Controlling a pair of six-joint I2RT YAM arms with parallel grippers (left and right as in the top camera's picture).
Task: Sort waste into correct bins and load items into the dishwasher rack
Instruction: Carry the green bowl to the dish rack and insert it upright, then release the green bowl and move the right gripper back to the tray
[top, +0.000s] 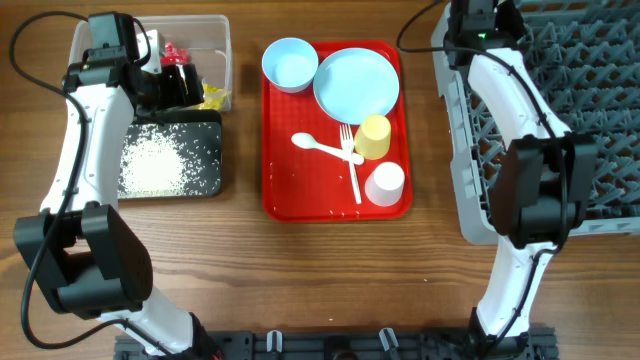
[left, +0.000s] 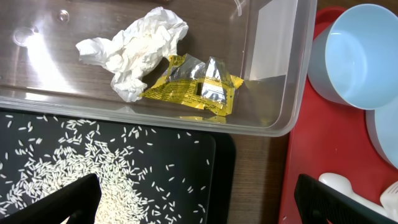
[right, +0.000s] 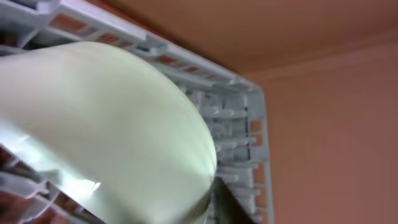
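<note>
My left gripper (left: 199, 202) is open and empty, high over the far edge of the black tray (top: 205, 185), which holds loose rice grains (top: 155, 160). The clear tub (top: 215, 30) holds a white wrapper (left: 137, 50), a yellow wrapper (left: 193, 87) and a red wrapper (top: 177, 50). My right gripper (right: 224, 202) is letting go of a pale bowl (right: 112, 124) over the far left corner of the grey dishwasher rack (top: 600, 120). On the red tray (top: 285, 200) sit a blue bowl (top: 290, 65), a blue plate (top: 356, 85), a yellow cup (top: 373, 137), a pink cup (top: 384, 184), a spoon (top: 315, 146) and a fork (top: 350, 160).
The rack fills the right side of the table, and its wall and pegs (right: 230, 143) show close behind the pale bowl. A strip of bare wood (left: 255, 180) separates the black tray from the red tray. The right arm spans the rack's left edge.
</note>
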